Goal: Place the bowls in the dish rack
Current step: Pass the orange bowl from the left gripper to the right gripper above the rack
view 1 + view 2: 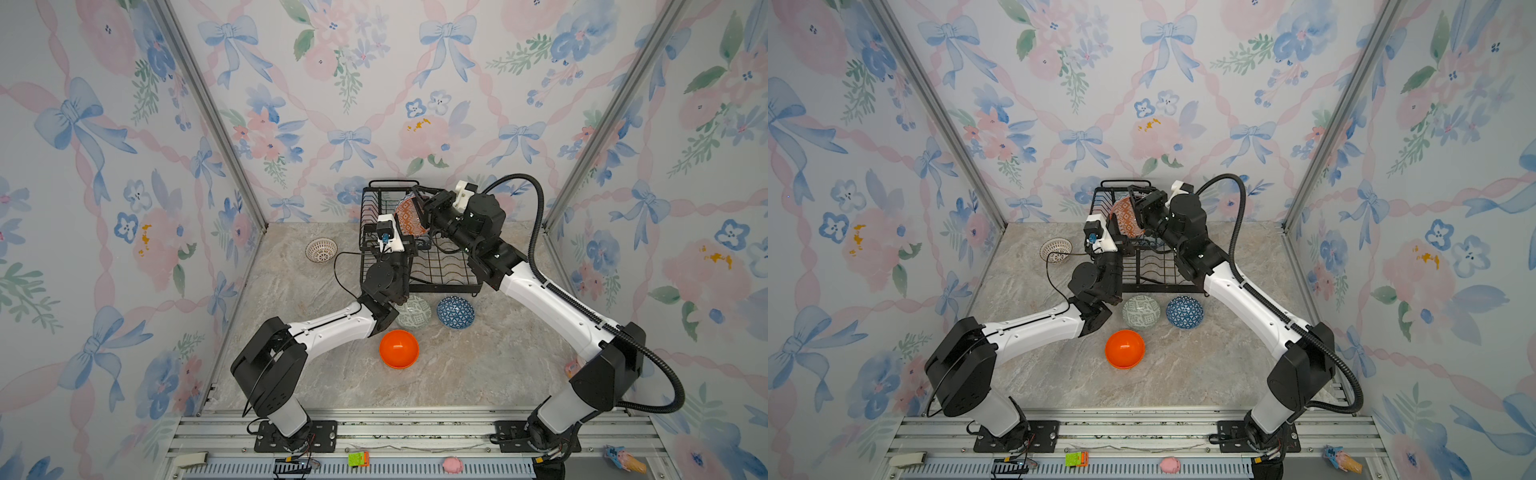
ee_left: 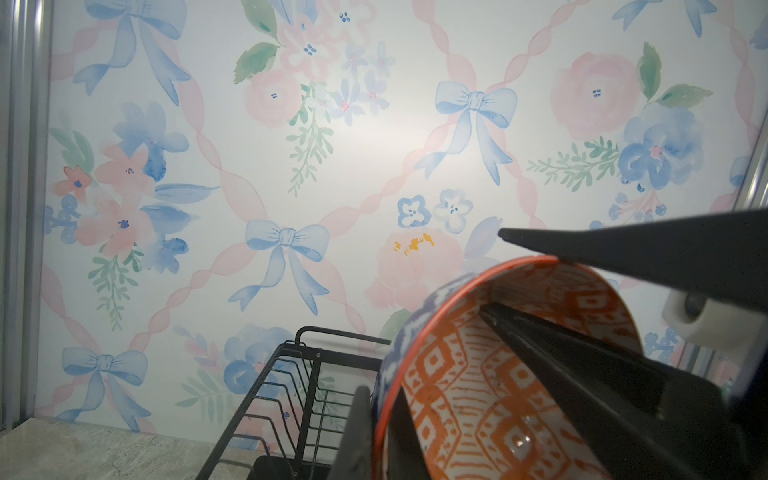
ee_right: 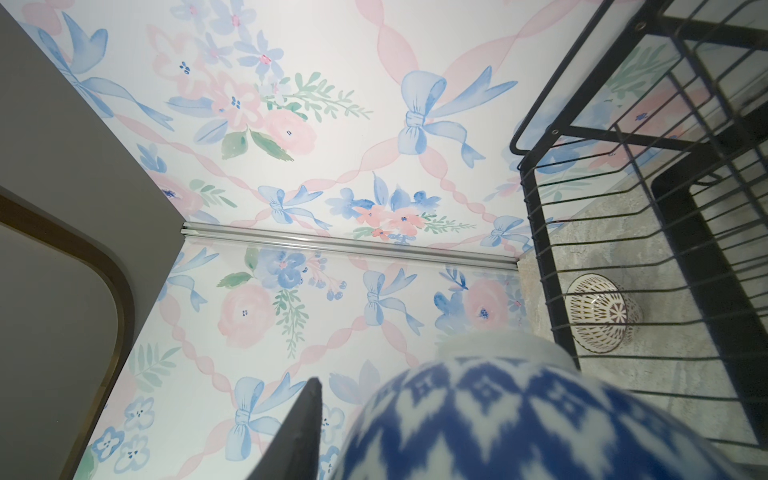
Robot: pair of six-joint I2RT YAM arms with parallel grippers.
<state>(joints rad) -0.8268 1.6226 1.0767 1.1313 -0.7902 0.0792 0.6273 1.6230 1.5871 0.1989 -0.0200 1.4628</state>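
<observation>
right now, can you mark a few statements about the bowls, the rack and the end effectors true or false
1. The left end effector is shut on the rim of the orange-patterned bowl. True.
2. The white lattice bowl sits inside the dish rack. False: it stands on the table, left of the rack.
3. The plain orange bowl lies nearer the arm bases than the grey-green bowl. True.
4. The dark blue geometric bowl is stacked in the grey-green bowl. False: they sit side by side on the table, in front of the rack.
5. The right end effector straddles the orange-patterned bowl's wall. True.
</observation>
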